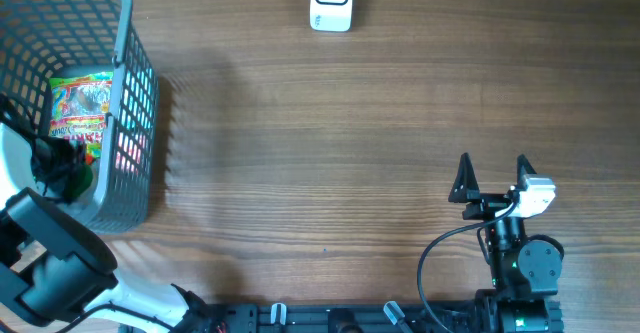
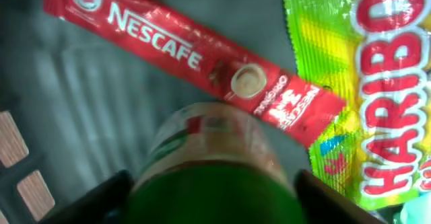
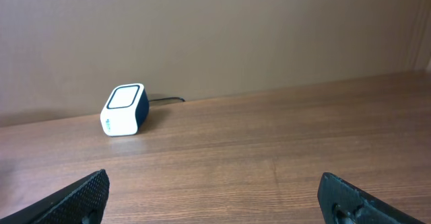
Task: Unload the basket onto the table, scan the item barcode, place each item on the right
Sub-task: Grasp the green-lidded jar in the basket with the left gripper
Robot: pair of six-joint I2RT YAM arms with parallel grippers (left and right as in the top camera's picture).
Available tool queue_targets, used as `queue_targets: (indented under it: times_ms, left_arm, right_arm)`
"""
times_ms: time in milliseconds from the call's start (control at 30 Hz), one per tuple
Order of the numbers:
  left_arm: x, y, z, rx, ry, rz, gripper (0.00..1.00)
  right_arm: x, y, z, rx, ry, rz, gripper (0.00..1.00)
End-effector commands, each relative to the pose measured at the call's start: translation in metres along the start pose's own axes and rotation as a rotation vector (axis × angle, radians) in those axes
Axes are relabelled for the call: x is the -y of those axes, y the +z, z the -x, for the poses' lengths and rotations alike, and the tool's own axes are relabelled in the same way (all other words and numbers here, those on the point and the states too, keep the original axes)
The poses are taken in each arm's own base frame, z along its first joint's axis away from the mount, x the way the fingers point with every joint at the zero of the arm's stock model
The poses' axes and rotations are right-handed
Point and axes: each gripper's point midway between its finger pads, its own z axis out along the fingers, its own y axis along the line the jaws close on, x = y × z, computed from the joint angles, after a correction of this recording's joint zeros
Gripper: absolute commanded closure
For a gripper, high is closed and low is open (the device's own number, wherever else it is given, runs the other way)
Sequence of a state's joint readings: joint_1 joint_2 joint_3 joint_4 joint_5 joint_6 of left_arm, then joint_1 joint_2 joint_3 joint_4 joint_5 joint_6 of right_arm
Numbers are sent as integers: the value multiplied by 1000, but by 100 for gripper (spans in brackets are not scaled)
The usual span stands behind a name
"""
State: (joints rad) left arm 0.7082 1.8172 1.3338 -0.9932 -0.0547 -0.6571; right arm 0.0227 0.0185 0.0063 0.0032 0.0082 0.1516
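Left gripper [image 2: 212,200]: your jaws straddle a green container [image 2: 209,150] in the basket [image 1: 135,103]; grip unconfirmed. Right gripper [image 3: 219,197]: wide, empty. Scanner [image 3: 124,109]: nothing scanned yet.

One basket [image 1: 140,83], one scanner [image 1: 331,1], one bag [image 2: 377,83], one sachet [image 2: 182,49], perhaps one jar [image 2: 209,157]

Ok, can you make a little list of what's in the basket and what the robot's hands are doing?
Basket: grey, on the left
Inside: Haribo bag, red Nescafe stick, round green item
Left gripper: down in the basket, fingers either side of the round green item; firm grip unclear
Right gripper: open, empty
Scanner: white, at the far side, untouched
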Motion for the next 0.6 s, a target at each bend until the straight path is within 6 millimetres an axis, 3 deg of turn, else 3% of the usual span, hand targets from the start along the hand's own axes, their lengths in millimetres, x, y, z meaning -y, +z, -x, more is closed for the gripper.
queue_targets:
  times_ms: [0, 67, 133, 300, 400, 567]
  left_arm:
    - [-5, 7, -5, -26, -4, 27, 27]
    - [-6, 7, -6, -27, -4, 28, 11]
    - [-6, 7, -6, -27, -4, 28, 4]
    - [-6, 7, -6, -29, 0, 30, 0]
    - [-7, 8, -7, -32, 0, 32, 5]
    - [-12, 24, -14, -37, 0, 37, 5]
  right_arm:
    - [2, 0, 2, 8, -14, -8, 0]
    - [2, 0, 2, 8, -14, -8, 0]
    - [2, 0, 2, 8, -14, -8, 0]
    - [2, 0, 2, 8, -14, -8, 0]
    - [2, 0, 2, 8, -14, -8, 0]
    - [2, 0, 2, 8, -14, -8, 0]
